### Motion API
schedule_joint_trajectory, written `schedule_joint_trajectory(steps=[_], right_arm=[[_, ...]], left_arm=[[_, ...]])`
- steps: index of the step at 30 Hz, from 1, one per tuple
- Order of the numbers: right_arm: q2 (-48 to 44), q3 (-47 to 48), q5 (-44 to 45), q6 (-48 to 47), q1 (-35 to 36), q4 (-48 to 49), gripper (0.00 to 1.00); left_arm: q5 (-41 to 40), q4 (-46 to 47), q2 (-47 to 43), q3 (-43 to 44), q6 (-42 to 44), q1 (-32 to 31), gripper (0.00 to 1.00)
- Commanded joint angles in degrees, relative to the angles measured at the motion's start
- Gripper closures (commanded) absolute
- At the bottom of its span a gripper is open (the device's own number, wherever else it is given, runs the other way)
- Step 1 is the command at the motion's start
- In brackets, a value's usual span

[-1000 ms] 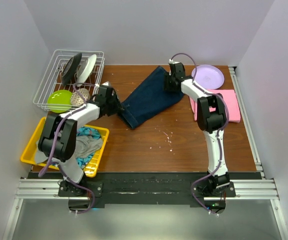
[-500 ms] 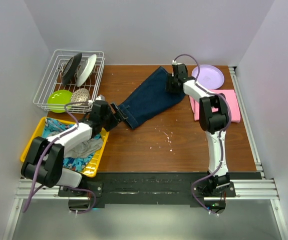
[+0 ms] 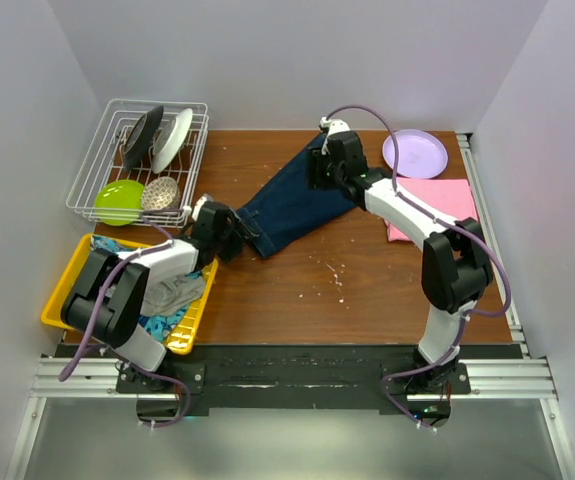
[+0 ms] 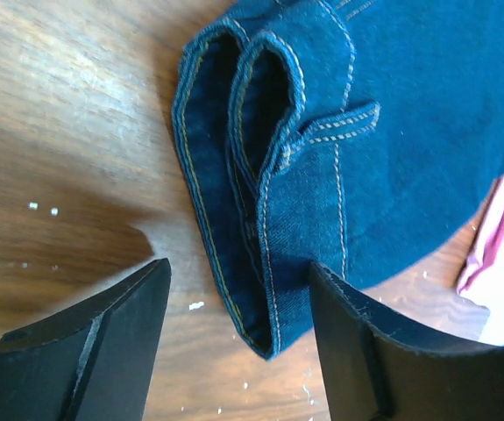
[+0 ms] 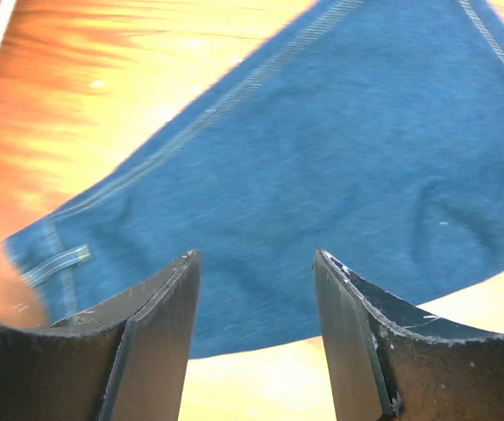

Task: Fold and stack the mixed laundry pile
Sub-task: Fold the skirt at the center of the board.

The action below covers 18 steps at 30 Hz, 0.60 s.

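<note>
Both grippers stand open, holding nothing. The left gripper, arm stretched low past the tray, brackets the denim near hem. The right gripper, arm bent leftward, is over its far end, mid-table.

The dark blue denim garment lies folded flat, diagonal across the middle, its stitched end near-left. The pink T-shirt lies folded far right. A crumpled grey garment seemingly overlaps the turquoise patterned cloth, near-left.
</note>
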Motion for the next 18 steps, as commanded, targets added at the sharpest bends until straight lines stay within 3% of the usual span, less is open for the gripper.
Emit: schedule_joint_trajectory(steps=[1, 11, 15, 18], right_arm=[[-2.17, -2.02, -2.03, 1.39, 0.83, 3.03, 0.42], [-4.89, -6.85, 1.13, 1.22, 9.35, 5.66, 0.42], [-8.83, -14.03, 3.94, -1.32, 14.0, 10.67, 0.41], [-11.82, -21.31, 6.93, -3.34, 15.94, 19.18, 0.34]], left_arm=[[-3.14, 0.88, 2.15, 4.4, -1.14, -0.11, 0.32], [-6.48, -1.22, 8.22, 7.75, -0.17, -1.69, 0.44], [-6.22, -0.34, 9.27, 8.1, 0.52, -1.69, 0.59], [-6.04, -0.43, 9.45, 8.71, 1.49, -1.69, 0.7]])
